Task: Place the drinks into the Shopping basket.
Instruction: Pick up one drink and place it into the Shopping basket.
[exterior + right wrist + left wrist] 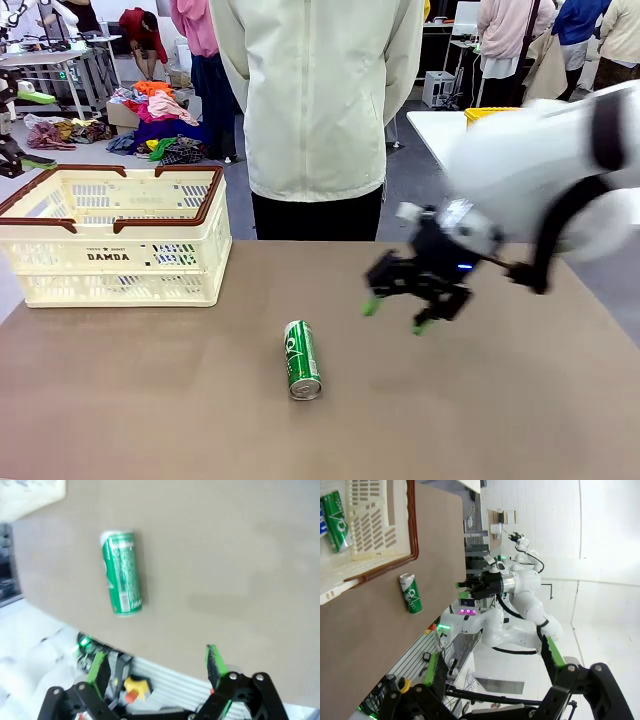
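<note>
Table (pixel 150 400): plain brown-tan top.
Shopping basket (pixel 115 235): cream lattice walls, brown rim and handles, dark "DAMDA" lettering.
Green can (pixel 301 359): green with white markings, silver ends.
Cans in the basket (pixel 334 515): one green with white markings, a blue one at the picture's edge.
Right gripper (pixel 397 313): black body, green pads.
Left gripper (pixel 492 667): black, green pads.
Person's jacket (pixel 320 90): pale cream; trousers black.

Brown table (pixel 520 400), cream Shopping basket (pixel 120 250) at far left, 1 green can (pixel 301 359) lying mid-table
</note>
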`<state>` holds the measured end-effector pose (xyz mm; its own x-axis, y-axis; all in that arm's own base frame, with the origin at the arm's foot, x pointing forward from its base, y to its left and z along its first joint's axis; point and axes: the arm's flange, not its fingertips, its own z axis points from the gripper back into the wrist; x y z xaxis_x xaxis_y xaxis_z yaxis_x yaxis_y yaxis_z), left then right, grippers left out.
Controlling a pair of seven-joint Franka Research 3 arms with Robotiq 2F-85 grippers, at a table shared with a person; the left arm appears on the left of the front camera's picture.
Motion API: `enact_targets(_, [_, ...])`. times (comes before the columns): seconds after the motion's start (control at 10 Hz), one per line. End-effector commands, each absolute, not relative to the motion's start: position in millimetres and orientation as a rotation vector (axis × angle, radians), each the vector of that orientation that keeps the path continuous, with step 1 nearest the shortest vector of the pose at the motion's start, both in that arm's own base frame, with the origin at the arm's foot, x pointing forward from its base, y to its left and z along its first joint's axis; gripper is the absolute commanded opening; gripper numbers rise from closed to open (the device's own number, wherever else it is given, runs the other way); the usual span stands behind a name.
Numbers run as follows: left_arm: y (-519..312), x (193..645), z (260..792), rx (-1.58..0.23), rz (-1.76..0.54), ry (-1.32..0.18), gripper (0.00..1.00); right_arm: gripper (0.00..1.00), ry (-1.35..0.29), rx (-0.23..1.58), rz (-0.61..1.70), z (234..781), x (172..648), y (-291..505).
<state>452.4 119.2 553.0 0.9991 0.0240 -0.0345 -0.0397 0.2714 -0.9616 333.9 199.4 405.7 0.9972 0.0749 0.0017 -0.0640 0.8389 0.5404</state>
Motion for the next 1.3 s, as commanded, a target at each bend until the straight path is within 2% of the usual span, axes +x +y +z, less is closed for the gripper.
enact_targets(0.0, [117.9, 449.7, 553.6, -1.292, 0.044, 0.010, 1.00, 1.00, 0.101, 0.791, 0.076, 385.5, 318.6, 93.9])
enact_targets(0.1, [117.9, 449.7, 553.6, -1.292, 0.044, 0.010, 1.00, 1.00, 0.152, 0.769, -0.050, 365.8, 314.5, 68.8])
enact_targets(0.2, [117.9, 449.7, 553.6, -1.292, 0.044, 0.010, 1.00, 1.00, 0.208, 0.649, -0.052, 349.1, 316.7, 93.7])
enact_targets(0.3, [117.9, 449.7, 553.6, -1.292, 0.044, 0.010, 1.00, 1.00, 0.079, 0.770, 0.029, 410.4, 347.4, 104.1])
enact_targets(0.5, [117.9, 449.7, 553.6, -1.292, 0.044, 0.010, 1.00, 1.00, 0.079, 0.770, 0.029, 410.4, 347.4, 104.1])
enact_targets(0.6, [117.9, 449.7, 553.6, -1.292, 0.044, 0.010, 1.00, 1.00, 0.130, 0.752, -0.012, 391.9, 350.3, 85.1])
enact_targets(0.8, [117.9, 449.7, 553.6, -1.292, 0.044, 0.010, 1.00, 1.00, 0.123, 1.009, 0.087, 420.8, 353.3, 62.1])
enact_targets(1.0, [117.9, 449.7, 553.6, -1.292, 0.044, 0.010, 1.00, 1.00, -0.028, 1.278, 0.038, 476.4, 321.5, -26.9])
enact_targets(1.2, [117.9, 449.7, 553.6, -1.292, 0.044, 0.010, 1.00, 1.00, -0.157, 1.419, -0.032, 491.2, 285.6, -105.7])
